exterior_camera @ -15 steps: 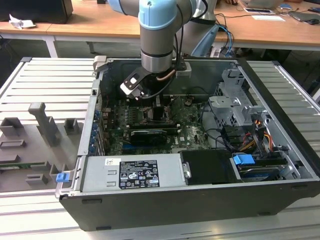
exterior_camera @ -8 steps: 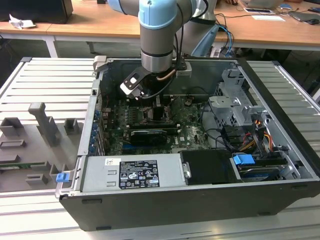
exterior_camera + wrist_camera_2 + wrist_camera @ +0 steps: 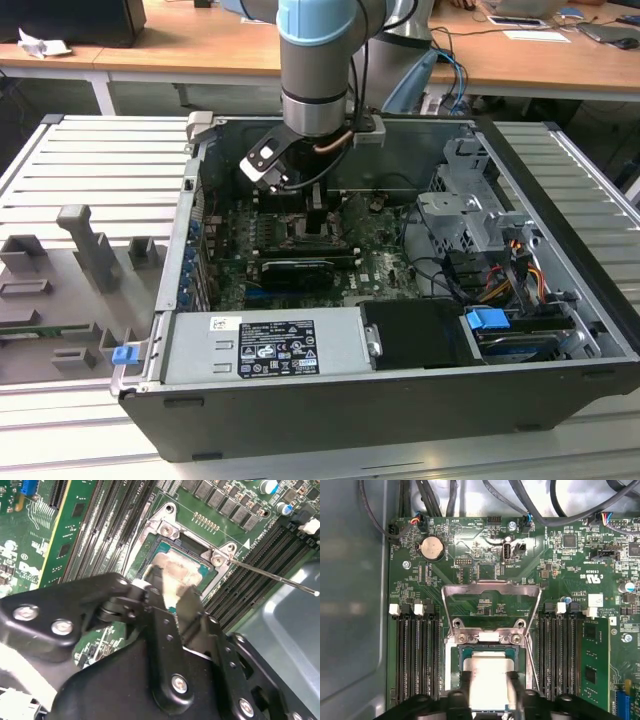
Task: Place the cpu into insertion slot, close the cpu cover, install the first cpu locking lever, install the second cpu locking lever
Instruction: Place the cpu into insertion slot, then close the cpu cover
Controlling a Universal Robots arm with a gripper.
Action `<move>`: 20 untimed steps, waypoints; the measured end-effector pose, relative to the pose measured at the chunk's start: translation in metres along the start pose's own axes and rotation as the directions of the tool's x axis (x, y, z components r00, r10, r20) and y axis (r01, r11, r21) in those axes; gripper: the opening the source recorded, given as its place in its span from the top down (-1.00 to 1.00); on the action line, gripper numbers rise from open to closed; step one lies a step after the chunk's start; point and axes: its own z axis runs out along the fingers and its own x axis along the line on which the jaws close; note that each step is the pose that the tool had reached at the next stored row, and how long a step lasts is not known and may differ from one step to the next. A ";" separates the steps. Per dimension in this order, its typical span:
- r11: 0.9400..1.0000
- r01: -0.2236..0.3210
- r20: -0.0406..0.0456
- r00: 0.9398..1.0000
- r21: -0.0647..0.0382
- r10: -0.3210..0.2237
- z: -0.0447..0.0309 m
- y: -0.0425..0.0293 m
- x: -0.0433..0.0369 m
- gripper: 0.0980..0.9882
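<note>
Setting: ribbed grey metal table (image 3: 60, 160), with wooden desks (image 3: 200, 45) along the frame's top edge.
Exterior view's left: blocky matte-grey moulded fixtures (image 3: 90, 250) on the table.
Centre: open black steel computer case (image 3: 400, 400) with a green circuit board (image 3: 470, 545) inside. A blue-and-silver arm (image 3: 315, 70) reaches down from upper centre.
Claw: gripper (image 3: 490, 680), black angular fingers (image 3: 465, 690) partly open just above the cpu (image 3: 489, 667).
Chip: flat square with a pale, smudged metal face, within the insertion slot (image 3: 461, 652), a dark grey-rimmed socket.
Lid: cpu cover (image 3: 491, 586), a thin grey cut-out frame, tilted up open at its hinge.
Exterior view's right: perforated grey drive cage (image 3: 470, 210).
</note>
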 end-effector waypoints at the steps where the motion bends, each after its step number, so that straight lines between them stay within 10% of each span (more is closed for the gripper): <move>1: 1.000 0.000 0.000 1.000 0.000 0.000 -0.0009 0.0000 0.0000 0.44; 4: 1.000 0.000 0.000 1.000 0.000 0.000 -0.0023 0.0001 0.0001 0.98; 20: 1.000 0.000 0.000 1.000 0.000 0.000 -0.0062 0.0003 0.0001 0.98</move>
